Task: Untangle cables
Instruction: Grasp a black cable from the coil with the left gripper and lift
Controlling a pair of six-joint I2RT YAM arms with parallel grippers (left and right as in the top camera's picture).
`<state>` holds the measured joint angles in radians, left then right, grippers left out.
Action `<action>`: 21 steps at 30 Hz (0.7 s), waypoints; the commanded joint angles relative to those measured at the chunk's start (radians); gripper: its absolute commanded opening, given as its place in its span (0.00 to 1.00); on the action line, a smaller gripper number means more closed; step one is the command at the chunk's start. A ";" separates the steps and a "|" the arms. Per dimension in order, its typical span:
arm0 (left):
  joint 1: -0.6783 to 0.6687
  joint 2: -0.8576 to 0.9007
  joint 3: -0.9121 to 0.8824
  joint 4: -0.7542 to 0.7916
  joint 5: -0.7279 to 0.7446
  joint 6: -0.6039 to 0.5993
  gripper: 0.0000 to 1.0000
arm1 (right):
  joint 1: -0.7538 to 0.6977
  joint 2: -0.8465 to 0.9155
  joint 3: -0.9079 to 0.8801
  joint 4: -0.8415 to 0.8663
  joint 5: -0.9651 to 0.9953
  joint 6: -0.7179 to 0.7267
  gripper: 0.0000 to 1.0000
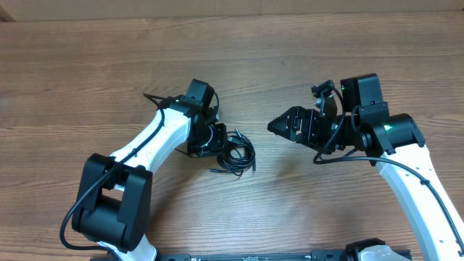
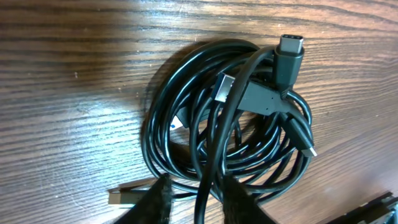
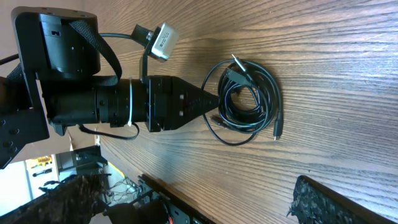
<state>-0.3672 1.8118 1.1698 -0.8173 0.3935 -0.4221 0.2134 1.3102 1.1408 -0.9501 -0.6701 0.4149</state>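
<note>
The cables (image 1: pixel 238 154) lie as one small black coil on the wooden table, with several plug ends sticking out. In the left wrist view the coil (image 2: pixel 261 98) fills the frame, a USB-C plug (image 2: pixel 290 56) at its top and a flat metal plug (image 2: pixel 127 195) at lower left. My left gripper (image 2: pixel 199 186) is down at the coil's left edge. Its two fingertips straddle one strand, with a narrow gap showing on each side. My right gripper (image 1: pixel 274 125) hovers to the right of the coil, wide open and holding nothing. From the right wrist, the coil (image 3: pixel 233 102) sits just past the left gripper's tip (image 3: pixel 214 102).
The left arm (image 1: pixel 145 141) reaches in from the lower left, and the right arm (image 1: pixel 406 167) from the lower right. The table's front edge (image 3: pixel 186 186) shows in the right wrist view, with the robot base below it.
</note>
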 commanded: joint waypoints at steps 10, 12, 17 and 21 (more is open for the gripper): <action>-0.009 0.013 0.018 0.007 -0.008 0.003 0.04 | 0.005 -0.002 0.017 -0.002 -0.005 0.000 1.00; -0.009 0.011 0.025 0.006 0.017 0.025 0.04 | 0.004 -0.002 0.017 -0.002 -0.005 0.000 1.00; -0.009 0.003 0.106 -0.025 0.129 0.080 0.04 | 0.004 -0.002 0.017 -0.002 -0.005 0.000 1.00; -0.010 -0.008 0.233 -0.111 0.161 0.092 0.04 | 0.005 -0.002 0.017 -0.002 -0.005 0.000 1.00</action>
<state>-0.3672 1.8118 1.2934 -0.8932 0.4835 -0.3717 0.2131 1.3102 1.1408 -0.9554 -0.6697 0.4149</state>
